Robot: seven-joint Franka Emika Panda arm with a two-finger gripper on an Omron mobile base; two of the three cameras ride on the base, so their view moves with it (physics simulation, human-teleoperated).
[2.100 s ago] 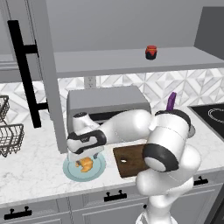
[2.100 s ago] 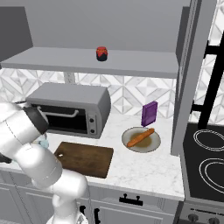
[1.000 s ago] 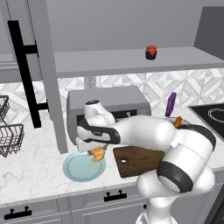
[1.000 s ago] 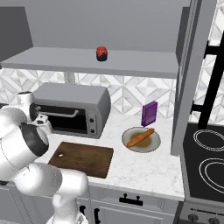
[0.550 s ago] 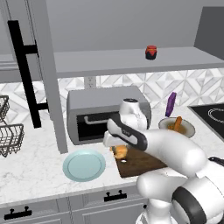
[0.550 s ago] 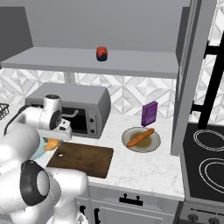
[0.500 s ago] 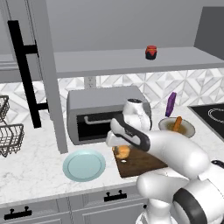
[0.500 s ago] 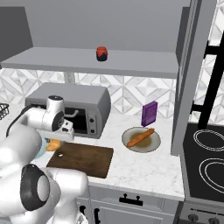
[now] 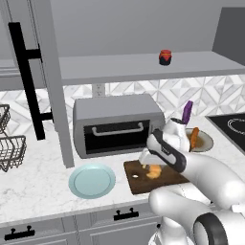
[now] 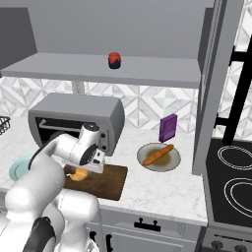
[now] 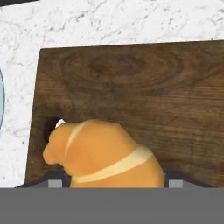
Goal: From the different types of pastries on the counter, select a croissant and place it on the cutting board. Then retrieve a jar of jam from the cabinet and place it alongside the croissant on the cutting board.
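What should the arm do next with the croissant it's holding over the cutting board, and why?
Probably lower a little and open the gripper. The croissant sits between the fingertips, already above the cutting board near its hole, while the jar of jam waits on the cabinet shelf. How much gap remains under the croissant is hard to tell.

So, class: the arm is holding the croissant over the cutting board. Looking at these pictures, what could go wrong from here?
The croissant sits between the gripper fingers near the cutting board's edge by the hole, close to the teal plate. If released there, it might roll onto the counter.

The jar of jam stands on the cabinet shelf above the toaster oven; reaching up, the arm might clip the oven.
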